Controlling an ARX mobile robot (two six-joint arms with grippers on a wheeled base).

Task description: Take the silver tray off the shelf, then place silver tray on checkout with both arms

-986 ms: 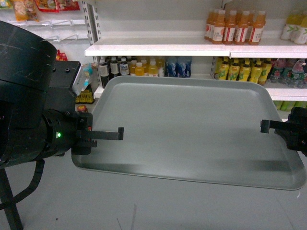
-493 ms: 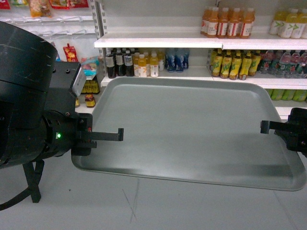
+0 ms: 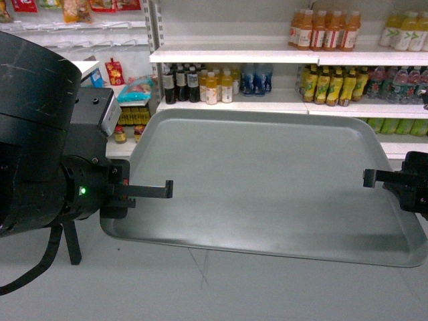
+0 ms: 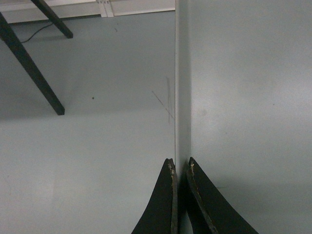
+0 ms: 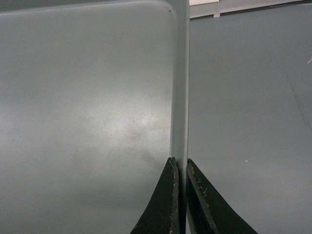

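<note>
The left gripper [image 4: 179, 168] is pinched down on the tray's [image 3: 267, 180] left rim, one finger on each side of the thin edge with no gap showing; the right gripper [image 5: 179, 168] is clamped the same way on the right rim; in the head view the two grips sit opposite each other, roughly at mid-length of the short sides. The tray hangs in the air between the arms, clear of the shelf [image 3: 281, 57], which stands well behind it with its bottles [image 3: 324, 30]; bare floor [image 4: 87, 146] lies below, and the checkout is only partly in view, behind the left arm.

The step in hand looks like the carry toward the checkout; to do it well, both arms should travel as one, holding their spacing so the rim neither bows nor slips out; the tray already tips a little toward the robot, so levelling the wrists matters; the set-down wants a low, flat approach, both grips letting go together only once the tray rests.
</note>
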